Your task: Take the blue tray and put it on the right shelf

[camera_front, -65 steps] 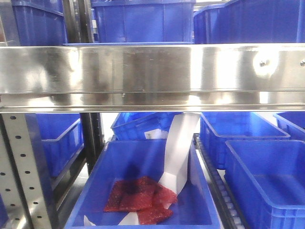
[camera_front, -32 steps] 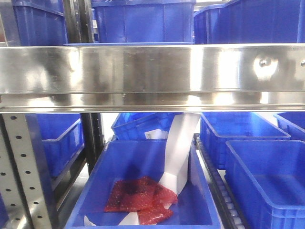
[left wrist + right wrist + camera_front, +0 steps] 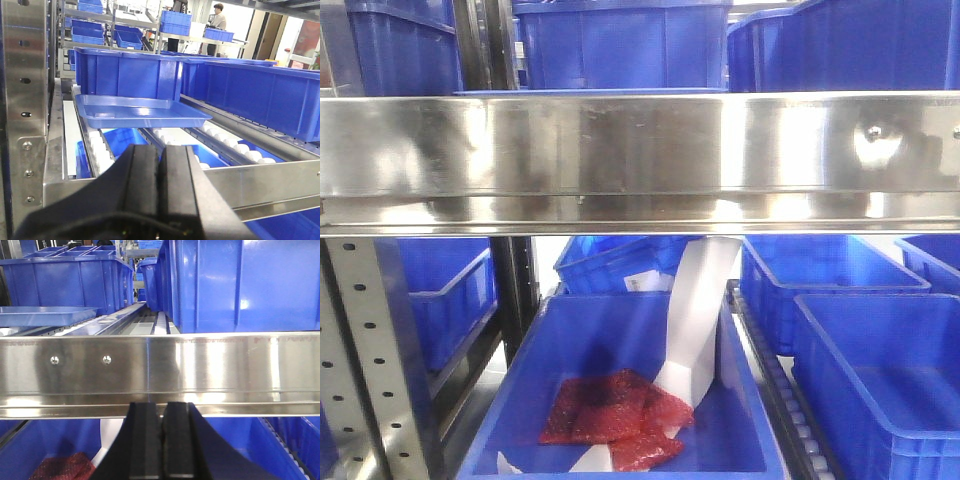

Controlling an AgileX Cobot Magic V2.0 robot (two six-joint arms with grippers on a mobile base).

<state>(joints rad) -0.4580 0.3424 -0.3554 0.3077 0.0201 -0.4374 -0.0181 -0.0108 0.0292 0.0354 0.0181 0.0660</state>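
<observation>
Stainless-steel brushed front rail of the right shelf [image 3: 640, 150] spans the front view, hiding the shallow periwinkle-blue plastic tray [image 3: 140, 111]; deep dark-blue plastic bins [image 3: 127, 75] sit just behind and beside the tray on white rollers. Left wrist view shows the tray flat on the roller lane, long axis apparently running back along it; right wrist view catches only its rim, far left. Left gripper [image 3: 158, 192] and right gripper [image 3: 161, 445] are both pinched together, empty.

Lighting is bright and even in all your views. Expect white glare patches on the shiny brushed stainless-steel front rail [image 3: 640, 150], strongest toward 3 o'clock. The black left gripper fingers [image 3: 142, 195] appear soft and out of focus. Overexposed background at 1 o'clock in your left wrist view.
</observation>
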